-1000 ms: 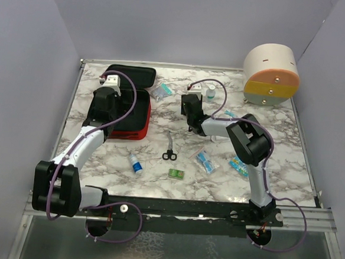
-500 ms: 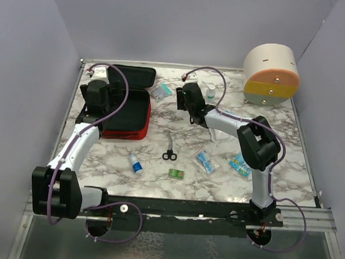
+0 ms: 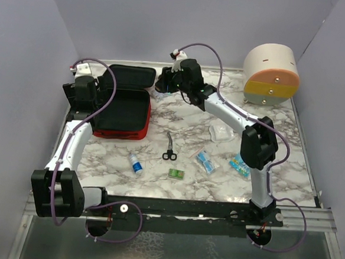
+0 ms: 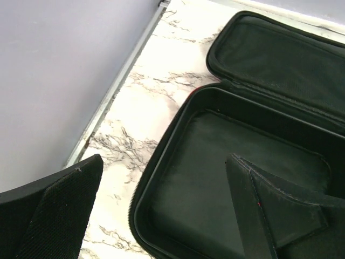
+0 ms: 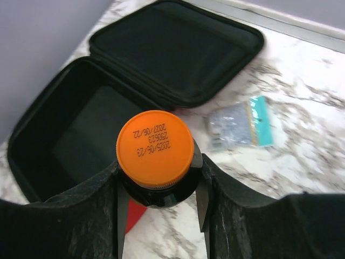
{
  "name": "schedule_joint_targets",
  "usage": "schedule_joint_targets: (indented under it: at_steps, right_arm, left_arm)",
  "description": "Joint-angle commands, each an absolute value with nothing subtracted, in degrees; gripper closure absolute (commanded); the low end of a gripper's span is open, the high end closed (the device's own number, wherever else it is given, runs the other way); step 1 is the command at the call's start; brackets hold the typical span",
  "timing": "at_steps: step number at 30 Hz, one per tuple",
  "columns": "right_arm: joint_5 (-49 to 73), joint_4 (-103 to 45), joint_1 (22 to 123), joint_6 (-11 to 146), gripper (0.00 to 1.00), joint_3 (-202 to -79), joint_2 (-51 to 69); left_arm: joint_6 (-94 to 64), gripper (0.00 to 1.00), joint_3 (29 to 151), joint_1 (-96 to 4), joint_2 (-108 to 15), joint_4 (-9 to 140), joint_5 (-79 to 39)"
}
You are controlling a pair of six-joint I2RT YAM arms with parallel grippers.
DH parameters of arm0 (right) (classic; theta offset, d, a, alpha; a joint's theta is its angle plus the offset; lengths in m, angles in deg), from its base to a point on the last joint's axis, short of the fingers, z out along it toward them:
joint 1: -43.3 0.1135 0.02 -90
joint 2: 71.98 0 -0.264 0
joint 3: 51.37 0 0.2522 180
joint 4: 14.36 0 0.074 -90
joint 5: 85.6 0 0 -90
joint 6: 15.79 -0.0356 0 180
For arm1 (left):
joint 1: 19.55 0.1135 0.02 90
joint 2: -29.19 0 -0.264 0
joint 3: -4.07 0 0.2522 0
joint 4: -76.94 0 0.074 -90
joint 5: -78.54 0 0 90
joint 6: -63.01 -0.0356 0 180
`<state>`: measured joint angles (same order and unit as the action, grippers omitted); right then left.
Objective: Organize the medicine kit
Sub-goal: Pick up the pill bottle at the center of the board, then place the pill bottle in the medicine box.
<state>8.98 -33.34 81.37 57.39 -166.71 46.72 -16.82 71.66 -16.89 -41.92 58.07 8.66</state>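
One white-and-grey marbled tabletop [image 3: 289, 149] is carrying everything. At its far left the rounded-square red zippered fabric medicine kit [image 3: 129, 111] is lying wide open, its lid folded flat behind the base. As far as both wrist views are showing, its black interior is holding nothing, so I am judging the packing as barely begun. The round cream, orange, yellow and grey drawer container [image 3: 271, 71] is sitting at the far right corner, well apart from the kit.

The left gripper [image 4: 161, 178] is hanging over the kit's left rim with its jaws spread wide and nothing between them. The right gripper [image 5: 156, 178] is clamping a dark bottle [image 5: 155, 148] with a round orange cap and is holding it above the table near the kit's right side, between the open base and a clear pouch with a teal strip [image 5: 237, 125]. The bottle is looking like the first item heading for the kit.

Everything else is lying loose on the marble:
- black-handled scissors [image 3: 170, 148], near the middle
- a white soft packet [image 3: 221, 133]
- a blue-printed clear packet [image 3: 206, 161]
- a teal packet [image 3: 238, 165]
- a small white bottle with blue markings [image 3: 135, 163], in front of the kit
- a tiny green box [image 3: 176, 173]

Zipping the kit closed is probably coming last.
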Motion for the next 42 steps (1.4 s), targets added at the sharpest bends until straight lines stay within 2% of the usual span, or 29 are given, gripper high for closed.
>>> schedule_joint_targets:
  at_steps: [1,9,23,36,42]
  right_arm:
    - [20.97,-37.08,82.9,54.75,0.99,-173.46,50.25]
    - [30.42,-40.42,84.75,52.13,0.99,-184.81,58.6]
    - [41.06,-40.39,89.0,45.27,0.99,-195.66,70.35]
    - [43.48,-39.48,91.28,40.48,0.99,-201.26,79.2]
    - [42.2,-39.83,91.38,41.26,0.99,-198.9,78.34]
  left_arm:
    - [-16.46,0.01,74.51,-15.13,-41.06,55.48,11.04]
    - [-15.4,0.01,75.5,-13.2,-40.27,52.47,13.0]
    - [-14.56,0.01,74.15,-13.02,-40.11,51.53,11.96]
    - [-12.76,0.01,72.77,-13.16,-38.85,50.52,10.19]
    - [-19.8,0.01,67.45,-13.27,-38.57,56.97,10.38]
